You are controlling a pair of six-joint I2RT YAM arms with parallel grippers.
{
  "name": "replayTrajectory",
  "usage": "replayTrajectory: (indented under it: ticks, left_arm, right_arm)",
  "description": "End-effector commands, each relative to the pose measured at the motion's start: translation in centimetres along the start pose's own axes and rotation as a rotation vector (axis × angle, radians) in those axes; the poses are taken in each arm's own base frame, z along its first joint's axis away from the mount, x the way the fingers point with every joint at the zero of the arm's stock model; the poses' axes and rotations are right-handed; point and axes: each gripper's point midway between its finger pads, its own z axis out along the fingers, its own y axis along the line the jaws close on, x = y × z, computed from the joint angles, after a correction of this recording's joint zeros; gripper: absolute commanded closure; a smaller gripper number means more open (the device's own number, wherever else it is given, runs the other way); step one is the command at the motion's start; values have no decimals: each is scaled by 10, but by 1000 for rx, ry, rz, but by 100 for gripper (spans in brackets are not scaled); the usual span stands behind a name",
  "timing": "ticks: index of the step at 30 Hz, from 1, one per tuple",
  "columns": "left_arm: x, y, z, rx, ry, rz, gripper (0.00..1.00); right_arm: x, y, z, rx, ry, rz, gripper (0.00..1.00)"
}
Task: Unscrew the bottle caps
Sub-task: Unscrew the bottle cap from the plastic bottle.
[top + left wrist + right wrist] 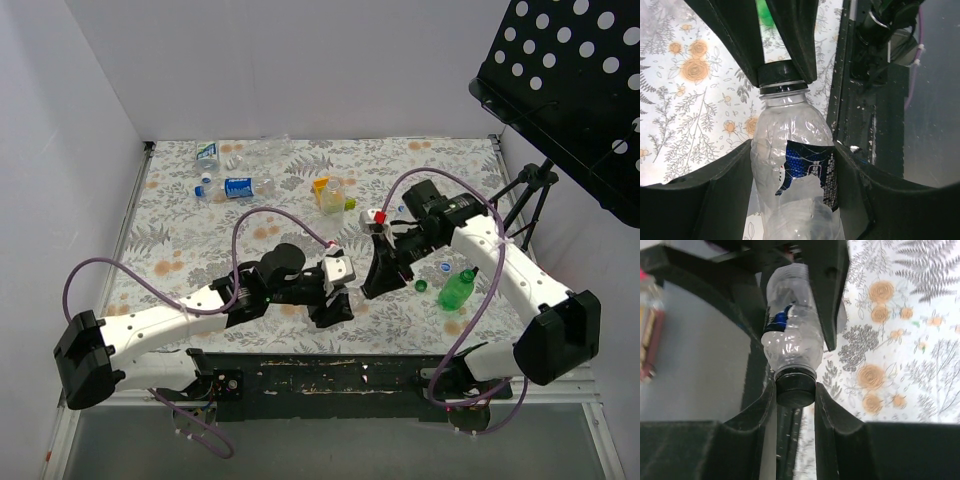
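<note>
Two labelled bottles (240, 187) are lying toward the far left of the flowered table (180, 250), and a yellowish bottle (330, 195) is sitting further right, behind the spot where the arms are meeting.

At the near middle of the table, the left gripper (792, 175) is clamping the body of a clear bottle (790, 135) that is wearing a torn blue label, with one finger pressing on each side. The bottle is lying with its long axis running roughly left to right between the two arms. Its base is facing the left arm and its neck is pointing right, toward the other arm.

On that neck a black cap (796, 387) is sitting, screwed down to the ring below it. The right gripper (795, 395) is pinching this cap, both fingers touching its sides.

Right of that gripper, a green cap (421, 285) and a blue cap (445, 268) are lying loose on the cloth. Just beside them a green bottle (458, 290) is resting near the right arm, its long axis tilting and its neck pointing away toward the far right.
</note>
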Motion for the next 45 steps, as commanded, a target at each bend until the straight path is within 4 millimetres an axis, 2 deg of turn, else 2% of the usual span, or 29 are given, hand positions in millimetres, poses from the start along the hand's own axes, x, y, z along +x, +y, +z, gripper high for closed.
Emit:
replayTrajectory:
  ticks: [1, 4, 7, 10, 13, 14, 16, 17, 18, 20, 24, 28, 34, 40, 45]
  left_arm:
    - [-1, -22, -16, 139, -45, 58, 94]
    - [2, -27, -23, 204, -46, 34, 96]
    - [5, -25, -29, 238, -61, 4, 98]
    - [8, -15, -33, 225, -80, -16, 98]
    - [12, -2, -33, 149, -65, -5, 99]
    - [13, 3, -33, 123, -56, -2, 99]
    - [15, 10, -33, 83, -35, -6, 99]
    - [17, 12, -33, 68, -25, -8, 99]
    - [17, 15, -33, 55, -18, -8, 99]
    - [19, 19, -33, 30, -6, -9, 100]
    - [21, 21, -34, -7, 10, 2, 100]
    - [21, 19, -31, -30, 21, 22, 100]
    - [23, 30, -20, -125, 54, 65, 100]
    - [14, 38, -14, -159, 11, 82, 100]
    - [13, 36, -11, -148, -3, 82, 100]
  right_arm:
    - [-3, 19, 5, -87, 140, -448, 99]
    - [-9, 5, 11, -28, 206, -689, 99]
    - [-30, -12, 10, 64, 211, -830, 99]
    - [-46, -21, 6, 121, 208, -854, 99]
    - [-52, -22, 6, 147, 183, -789, 99]
    - [-52, -21, 7, 153, 169, -742, 96]
    - [-54, -23, 10, 175, 133, -660, 84]
    - [-53, -23, 12, 183, 118, -592, 73]
    - [-53, -23, 10, 191, 101, -542, 56]
    - [-54, -19, 7, 175, 54, -469, 39]
    - [-64, -17, -14, 194, -89, -336, 22]
    - [-59, -15, -21, 207, -185, -181, 18]
    - [-36, -20, -3, 170, -238, 193, 25]
    - [-14, -29, 12, 149, -241, 351, 26]
    - [-9, -26, 19, 107, -239, 411, 27]
